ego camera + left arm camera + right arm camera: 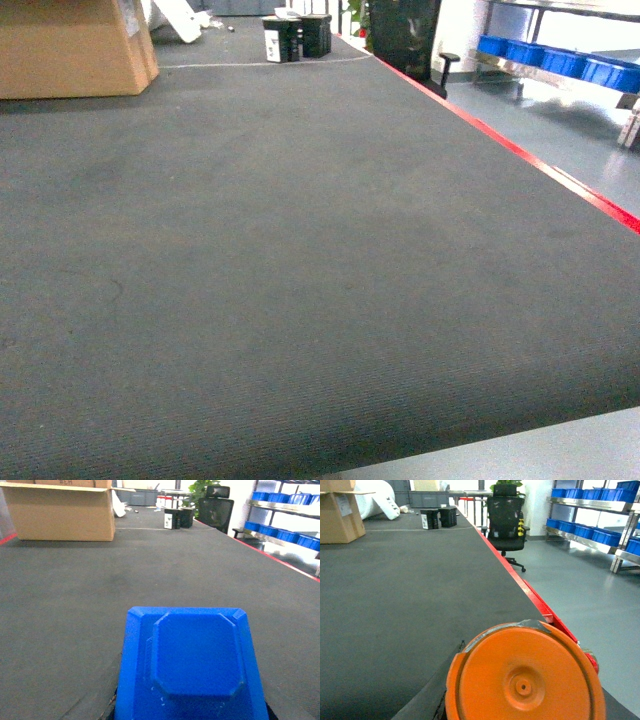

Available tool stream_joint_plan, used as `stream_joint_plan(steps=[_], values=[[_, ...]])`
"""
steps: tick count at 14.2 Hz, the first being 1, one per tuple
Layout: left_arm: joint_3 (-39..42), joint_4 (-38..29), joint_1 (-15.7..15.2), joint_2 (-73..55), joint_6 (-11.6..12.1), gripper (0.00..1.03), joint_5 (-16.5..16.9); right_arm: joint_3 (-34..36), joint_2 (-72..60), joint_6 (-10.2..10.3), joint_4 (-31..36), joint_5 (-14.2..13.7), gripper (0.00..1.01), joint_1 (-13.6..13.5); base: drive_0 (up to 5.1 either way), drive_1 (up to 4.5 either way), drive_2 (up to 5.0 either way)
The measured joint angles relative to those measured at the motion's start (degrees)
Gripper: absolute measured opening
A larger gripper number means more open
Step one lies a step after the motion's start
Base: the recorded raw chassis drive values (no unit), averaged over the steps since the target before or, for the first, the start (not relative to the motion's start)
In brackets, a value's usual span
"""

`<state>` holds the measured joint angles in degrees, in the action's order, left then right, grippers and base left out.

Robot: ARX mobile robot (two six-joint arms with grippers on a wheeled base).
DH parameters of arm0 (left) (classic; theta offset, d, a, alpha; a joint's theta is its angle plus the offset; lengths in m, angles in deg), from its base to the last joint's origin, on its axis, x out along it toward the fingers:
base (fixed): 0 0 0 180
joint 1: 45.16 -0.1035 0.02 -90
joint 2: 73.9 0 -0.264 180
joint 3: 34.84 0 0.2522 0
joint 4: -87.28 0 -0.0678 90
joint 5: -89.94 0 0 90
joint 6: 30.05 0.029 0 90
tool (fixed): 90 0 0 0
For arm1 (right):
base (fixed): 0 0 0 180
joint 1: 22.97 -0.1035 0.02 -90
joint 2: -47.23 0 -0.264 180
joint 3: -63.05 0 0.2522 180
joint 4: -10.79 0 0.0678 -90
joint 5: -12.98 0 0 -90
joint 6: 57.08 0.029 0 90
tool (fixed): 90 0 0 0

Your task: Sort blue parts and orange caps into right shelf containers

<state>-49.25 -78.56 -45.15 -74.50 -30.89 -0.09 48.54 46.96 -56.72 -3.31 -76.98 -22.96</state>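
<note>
Left wrist view showed us a blue part (192, 665) over the tabletop (75, 605); right showed an orange cap (525, 677); both pincers were gripping their items.

Dark grey bench (300, 280) with a red edge strip (520, 152) — bright blue part (192, 665), orange cap (525, 677), blue shelf containers (560, 58), tan cardboard box (70, 50).

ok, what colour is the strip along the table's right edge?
Red. The strip shows best in the right wrist view, running beside the dark grey table.
</note>
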Motion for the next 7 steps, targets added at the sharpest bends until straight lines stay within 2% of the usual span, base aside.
stream_joint_plan(steps=[7], values=[[0.0,0.02,0.0,0.0,0.0,0.42,0.02,0.0,0.0,0.0,-0.02,0.0,0.43,0.0,-1.5,-1.54,-1.5]])
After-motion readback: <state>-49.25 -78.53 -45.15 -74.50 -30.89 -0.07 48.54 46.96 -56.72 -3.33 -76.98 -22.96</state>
